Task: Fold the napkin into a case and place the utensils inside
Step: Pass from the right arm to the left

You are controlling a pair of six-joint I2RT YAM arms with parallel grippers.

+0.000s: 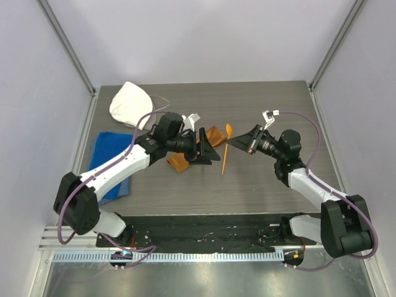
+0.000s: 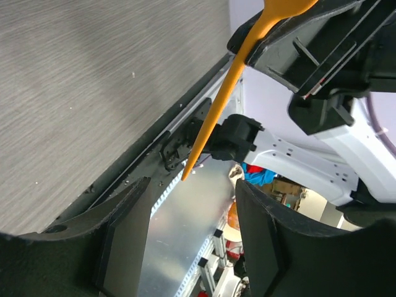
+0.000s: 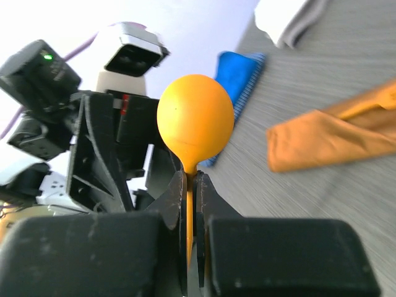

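Between pale walls (image 1: 198,37), grey table (image 1: 260,185) with napkin (image 1: 178,163), blue towel (image 1: 108,145)

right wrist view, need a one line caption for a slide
Right gripper shut on the handle of an orange plastic round-bowled spoon, folded rust-orange cloth napkin lying on the grey table behind.

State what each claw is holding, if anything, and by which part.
The right claw grips the orange spoon by its handle, just below the bowl. The left claw is open and holds nothing.
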